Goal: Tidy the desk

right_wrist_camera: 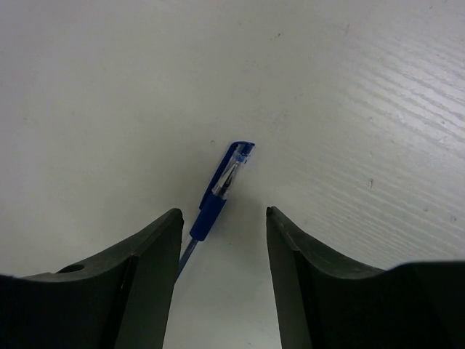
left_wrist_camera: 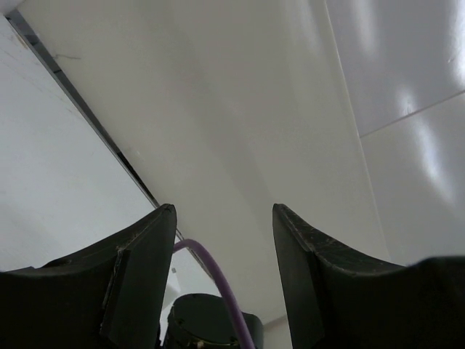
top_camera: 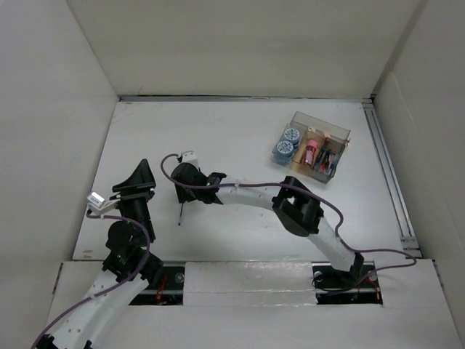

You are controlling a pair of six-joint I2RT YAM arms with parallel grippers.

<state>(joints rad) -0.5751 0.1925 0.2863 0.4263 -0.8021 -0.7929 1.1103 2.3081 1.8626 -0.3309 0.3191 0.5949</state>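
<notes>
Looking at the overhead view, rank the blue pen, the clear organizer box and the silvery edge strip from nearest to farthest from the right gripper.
From the right gripper:
1. blue pen, on the desk just under its open jaws.
2. clear organizer box, far right of the desk.
3. silvery strip, along the right edge, beyond the box.

A robotics lab test cell: white desk [top_camera: 240, 138] boxed in by pale walls [top_camera: 240, 43], left arm [top_camera: 98, 302] and right arm [top_camera: 247, 196] bolted along the frame's bottom.
</notes>
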